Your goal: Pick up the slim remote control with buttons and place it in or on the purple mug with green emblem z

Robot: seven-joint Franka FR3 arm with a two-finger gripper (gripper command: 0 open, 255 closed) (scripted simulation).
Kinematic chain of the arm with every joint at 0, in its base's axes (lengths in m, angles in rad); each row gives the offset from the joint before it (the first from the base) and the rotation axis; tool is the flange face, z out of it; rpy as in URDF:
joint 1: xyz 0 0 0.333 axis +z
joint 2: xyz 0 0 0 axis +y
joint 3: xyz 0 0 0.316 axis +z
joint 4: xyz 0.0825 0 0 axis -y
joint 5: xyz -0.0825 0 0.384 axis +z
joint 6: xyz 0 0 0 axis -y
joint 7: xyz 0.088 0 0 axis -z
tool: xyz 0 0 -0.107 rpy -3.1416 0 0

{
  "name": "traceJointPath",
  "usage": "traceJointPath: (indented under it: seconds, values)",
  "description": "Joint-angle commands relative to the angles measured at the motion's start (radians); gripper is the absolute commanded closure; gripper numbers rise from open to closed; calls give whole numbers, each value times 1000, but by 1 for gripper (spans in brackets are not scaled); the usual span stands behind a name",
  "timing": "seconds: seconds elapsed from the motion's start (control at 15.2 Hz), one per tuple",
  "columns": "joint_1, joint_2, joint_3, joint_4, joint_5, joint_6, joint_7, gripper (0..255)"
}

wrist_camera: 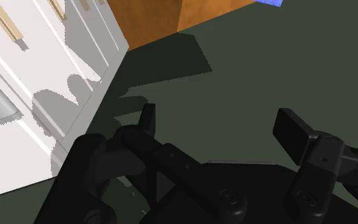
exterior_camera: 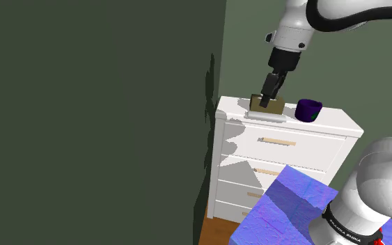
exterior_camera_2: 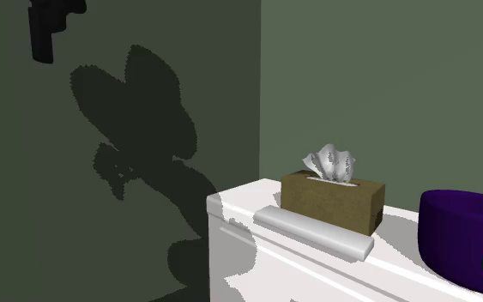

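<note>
We see the end effector (exterior_camera: pixel 267 99) poised high and well off to the side of the tissue box (exterior_camera_2: pixel 329 202) on the white chest of drawers (exterior_camera: pixel 326 149). Its fingers (wrist_camera: pixel 147 121) are released, spread apart with nothing between them. The slim grey remote control (exterior_camera_2: pixel 312 232) lies flat on the chest's top, just beside the tissue box and along the front edge. The purple mug (exterior_camera_2: pixel 467 240) with a green emblem stands upright nearby, toward the shoulder view's right, apart from the remote control.

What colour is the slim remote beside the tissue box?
The slim bar-shaped remote is plain light grey, clearest in the second exterior view.
</note>
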Motion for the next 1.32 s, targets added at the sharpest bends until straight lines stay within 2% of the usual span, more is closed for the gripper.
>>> traceJointPath:
  seconds: [0.0,0.66,1.25]
  values:
    - [0,0,0,0,0,0,0,0]
    - [-64,146,-189,-57,-133,174,-254,0]
    - [-96,390,-357,6,-194,344,-481,0]
